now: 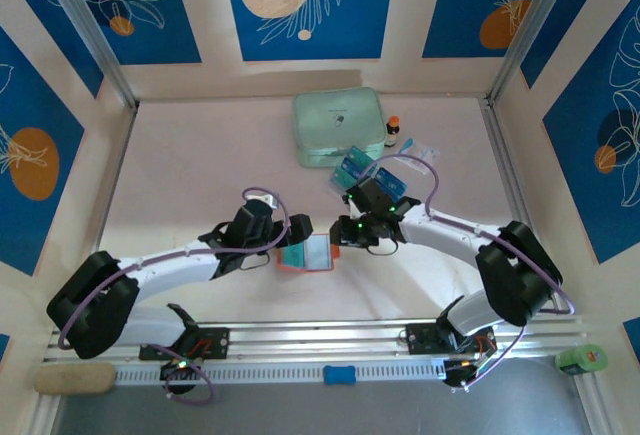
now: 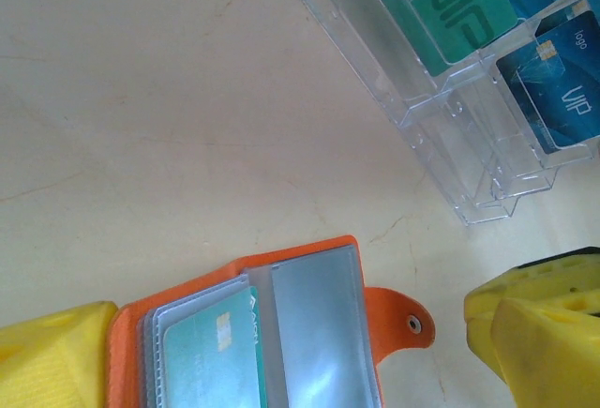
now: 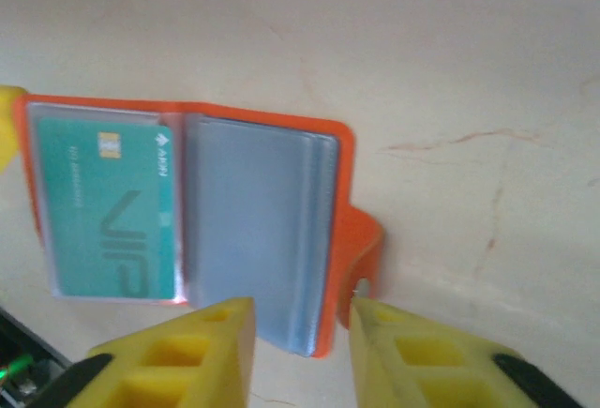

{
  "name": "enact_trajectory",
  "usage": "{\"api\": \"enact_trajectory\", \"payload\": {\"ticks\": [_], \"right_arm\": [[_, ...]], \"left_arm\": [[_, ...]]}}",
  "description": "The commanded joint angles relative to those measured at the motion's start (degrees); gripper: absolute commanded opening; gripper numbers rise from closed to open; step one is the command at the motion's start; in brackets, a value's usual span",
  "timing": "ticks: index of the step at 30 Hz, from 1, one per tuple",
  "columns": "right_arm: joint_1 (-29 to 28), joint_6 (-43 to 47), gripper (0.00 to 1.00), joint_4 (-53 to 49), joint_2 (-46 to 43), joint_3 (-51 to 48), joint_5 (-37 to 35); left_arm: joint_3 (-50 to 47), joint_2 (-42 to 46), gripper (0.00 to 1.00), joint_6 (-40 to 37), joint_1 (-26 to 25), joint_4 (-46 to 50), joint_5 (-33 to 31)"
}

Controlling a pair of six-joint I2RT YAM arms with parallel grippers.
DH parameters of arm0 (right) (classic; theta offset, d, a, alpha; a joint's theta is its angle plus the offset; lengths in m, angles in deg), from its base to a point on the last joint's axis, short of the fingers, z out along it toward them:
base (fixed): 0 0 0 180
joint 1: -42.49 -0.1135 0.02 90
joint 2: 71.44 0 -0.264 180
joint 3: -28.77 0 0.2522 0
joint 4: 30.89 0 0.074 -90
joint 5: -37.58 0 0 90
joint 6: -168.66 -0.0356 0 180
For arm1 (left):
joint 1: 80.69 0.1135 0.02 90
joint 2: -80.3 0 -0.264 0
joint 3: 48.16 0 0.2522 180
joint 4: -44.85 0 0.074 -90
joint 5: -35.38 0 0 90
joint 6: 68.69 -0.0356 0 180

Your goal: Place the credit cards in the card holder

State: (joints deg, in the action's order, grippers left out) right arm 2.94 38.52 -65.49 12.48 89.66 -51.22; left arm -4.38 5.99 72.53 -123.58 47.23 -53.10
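Observation:
The orange card holder lies open flat on the table, between the two grippers. One teal credit card sits in its left clear sleeve. My right gripper is open, its jaws straddling the near corner of the right-hand sleeves; one fingertip is at the snap tab. My left gripper is open wide around the holder. Its left finger is against the orange edge, and the other finger stands apart from the tab. More credit cards stand in the clear tray.
The clear tray with cards stands just behind the right gripper. A mint-green zip case, a small bottle and a white-and-blue packet are at the back. The left gripper is by the holder's left side.

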Motion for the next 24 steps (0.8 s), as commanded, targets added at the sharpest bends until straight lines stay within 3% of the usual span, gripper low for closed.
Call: {"api": "enact_trajectory", "payload": {"ticks": [1,10,13,17,24], "right_arm": [[-0.16,1.55,0.37,-2.79,1.69,1.62,-0.94],[0.02,1.38,0.34,-0.94,6.5,1.51,-1.95],[0.91,1.38,0.24,1.18,6.78,1.03,-0.9],[1.32,1.56,0.01,4.72,7.02,0.59,3.8],[1.23,-1.64,0.0,11.28,8.18,-0.54,11.31]], "left_arm": [[-0.75,1.27,1.0,0.89,-0.3,-1.19,1.03],[-1.01,1.93,1.0,0.85,-0.31,-0.94,1.03],[-1.02,2.36,1.0,0.81,-0.28,-0.67,1.13],[-0.86,2.65,1.0,0.81,-0.35,-1.1,2.35],[1.45,1.19,1.0,2.42,-0.77,-4.39,5.11]]}}
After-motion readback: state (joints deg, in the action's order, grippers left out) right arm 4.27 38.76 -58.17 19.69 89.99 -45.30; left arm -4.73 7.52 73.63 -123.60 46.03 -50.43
